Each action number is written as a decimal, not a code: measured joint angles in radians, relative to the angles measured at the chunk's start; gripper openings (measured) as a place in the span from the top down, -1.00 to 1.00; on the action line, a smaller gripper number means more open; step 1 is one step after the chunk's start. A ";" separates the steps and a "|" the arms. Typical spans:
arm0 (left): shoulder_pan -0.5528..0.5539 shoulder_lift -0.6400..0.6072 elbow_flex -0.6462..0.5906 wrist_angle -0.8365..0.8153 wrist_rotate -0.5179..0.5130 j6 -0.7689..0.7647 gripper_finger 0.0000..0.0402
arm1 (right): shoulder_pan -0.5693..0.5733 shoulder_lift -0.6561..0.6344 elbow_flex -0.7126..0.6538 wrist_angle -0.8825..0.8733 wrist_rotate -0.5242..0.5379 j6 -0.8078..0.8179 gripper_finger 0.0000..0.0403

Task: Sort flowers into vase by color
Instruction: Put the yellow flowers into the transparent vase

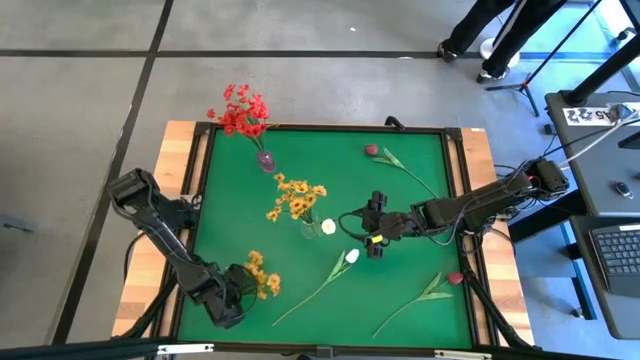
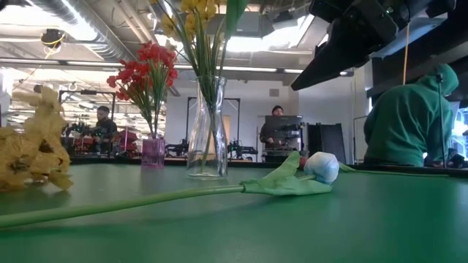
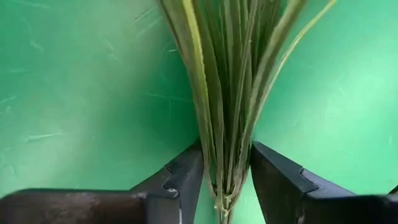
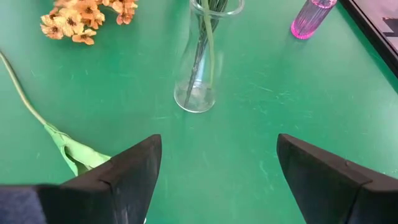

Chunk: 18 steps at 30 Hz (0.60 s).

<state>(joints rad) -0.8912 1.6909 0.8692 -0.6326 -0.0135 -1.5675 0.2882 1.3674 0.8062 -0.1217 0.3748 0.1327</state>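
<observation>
My left gripper [image 1: 240, 285] is at the mat's near-left corner, closing on a yellow-orange spray [image 1: 262, 275], whose blossoms show low at the left in the low view [image 2: 33, 153]. My right gripper [image 1: 375, 238] hovers open above mid-table, just right of a clear vase [image 4: 199, 62] holding yellow-orange flowers [image 1: 297, 198]; a white bud [image 1: 328, 227] shows by its mouth. A white tulip [image 1: 350, 257] lies flat on the mat below the right gripper [image 4: 214, 174]. Red clusters [image 1: 240, 112] stand in a small pink vase [image 1: 265, 160]. Two dark pink rose buds [image 1: 371, 150] [image 1: 455, 279] lie on the mat. My left gripper is closing on the yellow-orange spray's bundle of thin green stems [image 3: 225, 174] between its two fingers [image 3: 186, 171], close to the cut ends. The fingers are on either side of the stems, which fan out away from the gripper over the mat. Whether the blossoms rest on the mat I cannot tell.
A black frame [image 1: 460, 132] rims the green mat. The pink vase [image 4: 311, 15] and the clear vase [image 2: 207, 131] stand upright at mid-left. The tulip's long stem [image 1: 300, 300] runs toward the near edge. People and equipment [image 2: 406, 124] are beyond the far side.
</observation>
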 joint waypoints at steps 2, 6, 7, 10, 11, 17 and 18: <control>0.008 0.001 0.001 -0.007 0.008 0.011 0.44 | 0.000 0.000 0.000 0.014 -0.002 0.002 -0.57; 0.017 0.010 0.033 -0.057 -0.003 0.077 0.79 | 0.035 -0.036 0.000 0.103 -0.089 -0.004 -0.57; 0.019 0.009 0.048 -0.081 -0.013 0.085 0.88 | 0.051 -0.053 0.000 0.117 -0.092 -0.012 -0.57; 0.025 0.004 0.105 -0.209 -0.138 0.097 0.93 | 0.096 -0.116 0.000 0.119 -0.050 -0.040 -0.57; 0.028 -0.003 0.131 -0.259 -0.174 0.096 0.93 | 0.108 -0.138 0.000 0.118 -0.022 -0.049 -0.57; -0.002 -0.055 0.332 -0.458 -0.358 0.115 0.95 | 0.181 -0.232 0.000 0.123 0.061 -0.085 -0.57; -0.008 -0.066 0.369 -0.482 -0.398 0.116 0.95 | 0.192 -0.238 0.000 0.125 0.069 -0.088 -0.57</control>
<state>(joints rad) -0.8997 1.6253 1.2383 -1.1150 -0.4118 -1.4518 0.4800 1.1292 0.8062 0.0028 0.4442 0.0449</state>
